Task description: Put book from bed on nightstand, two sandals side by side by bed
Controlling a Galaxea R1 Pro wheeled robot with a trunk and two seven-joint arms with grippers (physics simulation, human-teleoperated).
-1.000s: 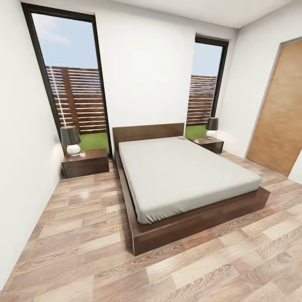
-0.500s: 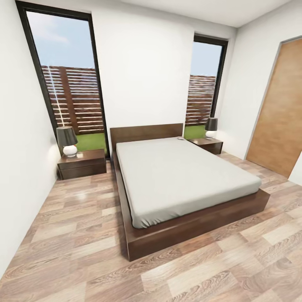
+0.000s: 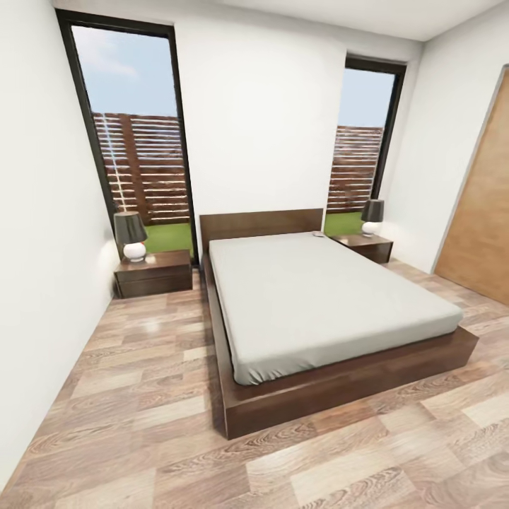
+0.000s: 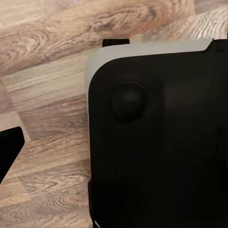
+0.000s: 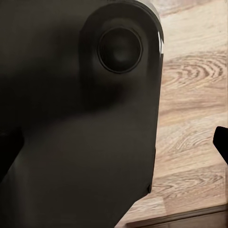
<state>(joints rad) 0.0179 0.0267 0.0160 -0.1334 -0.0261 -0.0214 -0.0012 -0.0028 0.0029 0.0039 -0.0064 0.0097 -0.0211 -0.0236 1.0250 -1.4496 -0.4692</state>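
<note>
The bed [image 3: 332, 304] of dark wood with a bare grey mattress stands ahead in the bedroom, headboard against the far wall. One nightstand [image 3: 154, 273] is at its left, another nightstand [image 3: 366, 247] at its right. A small flat thing, probably the book [image 3: 318, 234], lies on the mattress's far right corner, too small to make out. The sandals are out of view. Each wrist view looks down past my black body at the plank floor. A dark left fingertip [image 4: 8, 148] and a dark right fingertip [image 5: 221, 138] show at the pictures' edges, set wide, holding nothing.
A lamp [image 3: 131, 235] stands on the left nightstand and a lamp [image 3: 372, 215] on the right one. Tall windows flank the bed. A wooden door [image 3: 484, 226] is on the right wall. Floor strips run along both sides of the bed and before its foot.
The whole head view has shifted, first a little left, then right, so the camera has moved. Nothing in the room has moved.
</note>
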